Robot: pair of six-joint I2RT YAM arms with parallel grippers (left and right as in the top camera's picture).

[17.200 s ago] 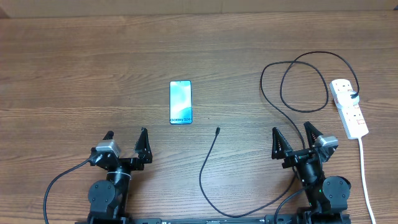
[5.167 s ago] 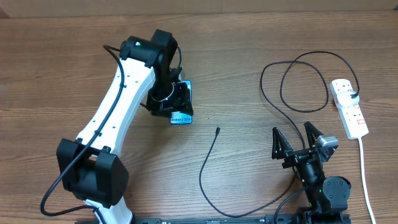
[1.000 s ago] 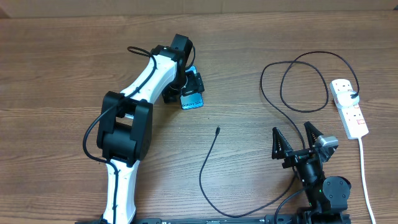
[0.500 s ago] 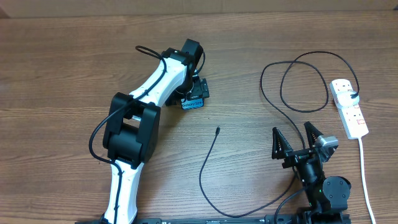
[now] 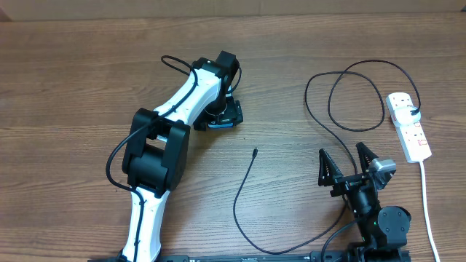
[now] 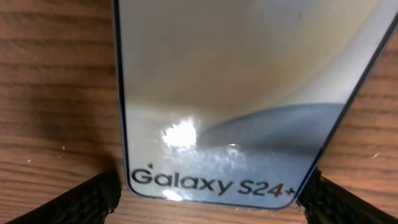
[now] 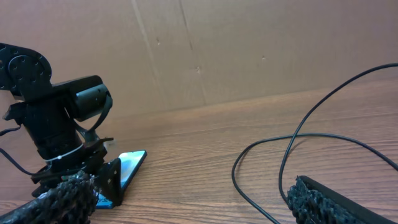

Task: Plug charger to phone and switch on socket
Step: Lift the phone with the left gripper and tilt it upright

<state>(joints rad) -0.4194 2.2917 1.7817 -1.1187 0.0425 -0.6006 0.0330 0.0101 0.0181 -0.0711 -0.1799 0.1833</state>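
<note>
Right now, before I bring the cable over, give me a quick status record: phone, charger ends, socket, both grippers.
phone: flat on table, screen up
left gripper: fingers astride phone's bottom corners; grip unclear
charger tip: loose on table, apart from phone, not plugged in
charger plug: appears seated in socket's far end
socket: near table's right edge; switch state unreadable
right gripper: open, empty, near its base

Filling most of the frame: a phone (image 6: 242,93) flat on a wooden table (image 6: 56,93), "Galaxy S24+" printed along its bottom edge. In both lower corners: black ribbed fingertips (image 6: 68,202) of the left gripper (image 6: 211,199), spread wide, touching the phone's bottom corners.
</note>
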